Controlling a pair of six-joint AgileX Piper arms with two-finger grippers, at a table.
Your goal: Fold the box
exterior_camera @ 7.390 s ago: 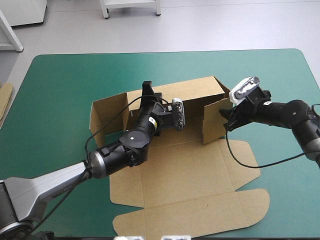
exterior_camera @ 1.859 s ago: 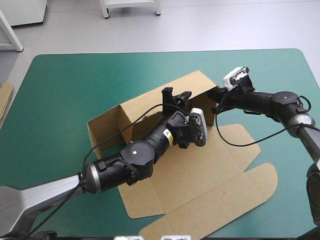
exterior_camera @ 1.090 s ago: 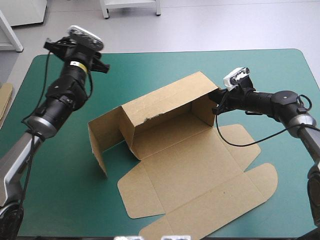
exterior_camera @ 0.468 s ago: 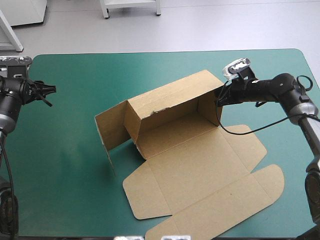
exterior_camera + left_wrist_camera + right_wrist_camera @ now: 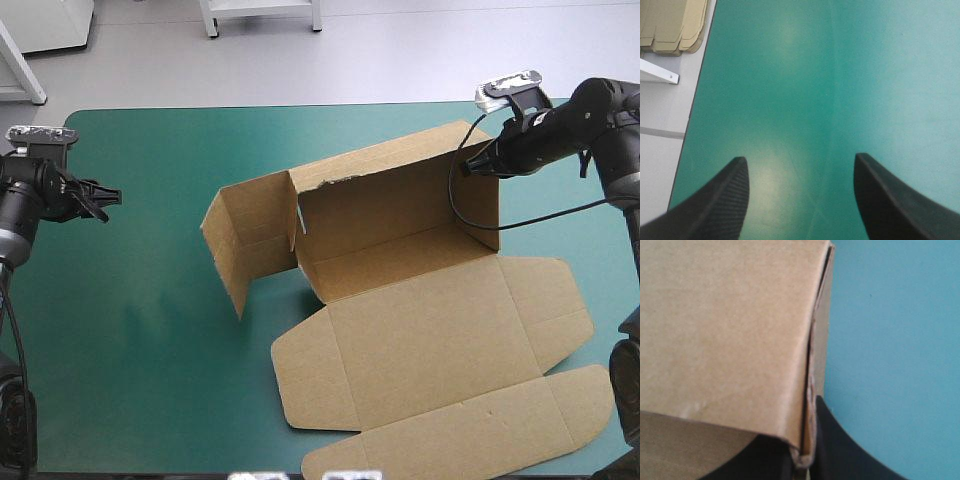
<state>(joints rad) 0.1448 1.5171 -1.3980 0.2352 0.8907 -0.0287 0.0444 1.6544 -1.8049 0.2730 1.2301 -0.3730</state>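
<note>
Right wrist view — box [image 5: 725, 330] between jaws

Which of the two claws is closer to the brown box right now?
The right one. The right gripper is shut on the box at its far right corner; the left gripper hangs open by the table's left edge, well apart from the box.

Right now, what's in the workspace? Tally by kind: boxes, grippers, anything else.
Brown box: 1
Grippers: 2 (left gripper open, right gripper shut on the box's raised wall)
Stack of spare board: 1
Total: 4
</note>
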